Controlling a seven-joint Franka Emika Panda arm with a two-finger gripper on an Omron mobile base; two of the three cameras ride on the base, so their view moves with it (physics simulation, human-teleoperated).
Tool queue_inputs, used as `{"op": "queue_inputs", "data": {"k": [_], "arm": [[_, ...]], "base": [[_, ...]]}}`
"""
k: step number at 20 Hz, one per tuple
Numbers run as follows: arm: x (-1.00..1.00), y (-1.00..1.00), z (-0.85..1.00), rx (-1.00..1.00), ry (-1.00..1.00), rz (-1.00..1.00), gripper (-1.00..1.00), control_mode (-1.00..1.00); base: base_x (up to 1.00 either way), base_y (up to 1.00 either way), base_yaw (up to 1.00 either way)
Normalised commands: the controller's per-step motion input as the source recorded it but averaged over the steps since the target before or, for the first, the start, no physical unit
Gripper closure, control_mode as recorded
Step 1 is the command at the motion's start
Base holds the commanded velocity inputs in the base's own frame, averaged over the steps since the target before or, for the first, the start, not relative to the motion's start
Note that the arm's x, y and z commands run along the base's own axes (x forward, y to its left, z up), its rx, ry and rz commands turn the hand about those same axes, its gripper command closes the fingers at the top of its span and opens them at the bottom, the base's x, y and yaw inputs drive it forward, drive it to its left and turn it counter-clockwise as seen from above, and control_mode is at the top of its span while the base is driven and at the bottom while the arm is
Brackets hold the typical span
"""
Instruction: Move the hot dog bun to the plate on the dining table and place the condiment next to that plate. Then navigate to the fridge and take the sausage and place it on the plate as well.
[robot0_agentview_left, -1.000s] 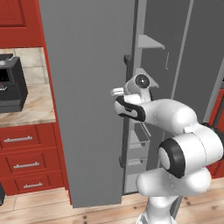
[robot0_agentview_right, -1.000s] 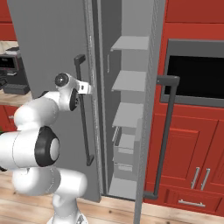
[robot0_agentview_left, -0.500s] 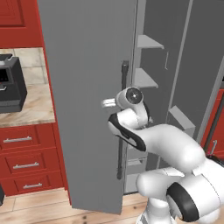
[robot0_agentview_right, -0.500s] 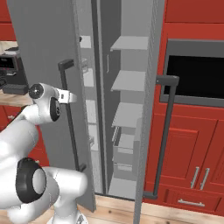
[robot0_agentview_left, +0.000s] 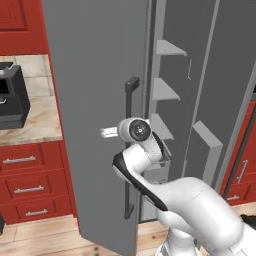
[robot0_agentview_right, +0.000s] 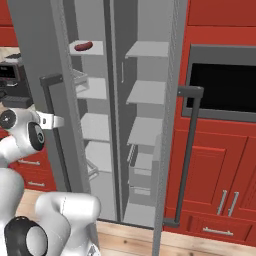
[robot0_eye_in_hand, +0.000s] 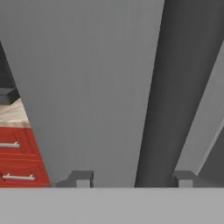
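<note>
The grey steel fridge (robot0_agentview_right: 140, 65) stands with both doors swung out and its grey shelves showing. On an upper left shelf lies the reddish-brown sausage (robot0_agentview_right: 82, 46). My gripper (robot0_eye_in_hand: 132, 179) is open at the left door (robot0_agentview_left: 95, 100). Its fingertips (robot0_eye_in_hand: 81, 178) straddle the door's dark vertical bar handle (robot0_eye_in_hand: 153, 109) without closing on it. From the left base view my wrist (robot0_agentview_left: 136, 131) sits against that handle (robot0_agentview_left: 131, 145). The bun, the plate and the dining table are out of view.
A black appliance (robot0_agentview_left: 11, 97) stands on the marble worktop (robot0_agentview_left: 35, 117) over red drawers (robot0_agentview_left: 30, 187) to the left. The right fridge door (robot0_agentview_right: 170, 125) with its bar handle (robot0_agentview_right: 187, 150) juts out beside a black oven (robot0_agentview_right: 225, 82) in red cabinets.
The left fridge door has swung further out, with my hand moving left along with its handle. The left shelves and the sausage have come into view.
</note>
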Motion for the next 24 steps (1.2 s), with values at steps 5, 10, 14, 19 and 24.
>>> {"op": "queue_inputs", "data": {"k": [5, 10, 14, 19, 24], "arm": [[-0.47, 0.08, 0.03, 0.12, 0.00, 0.00, -1.00, -1.00], [-0.68, -0.26, 0.34, 0.37, 0.00, -0.05, -1.00, -1.00], [-0.72, -0.33, 0.44, 0.42, 0.02, -0.13, -1.00, -1.00], [-0.66, -0.51, 0.35, 0.38, 0.06, -0.12, -1.00, -1.00], [-0.26, -0.66, 0.25, 0.33, 0.15, -0.05, -1.00, -1.00]], "base": [[0.00, 0.00, 0.00], [0.00, 0.00, 0.00], [0.00, 0.00, 0.00], [0.00, 0.00, 0.00], [0.00, 0.00, 0.00]]}}
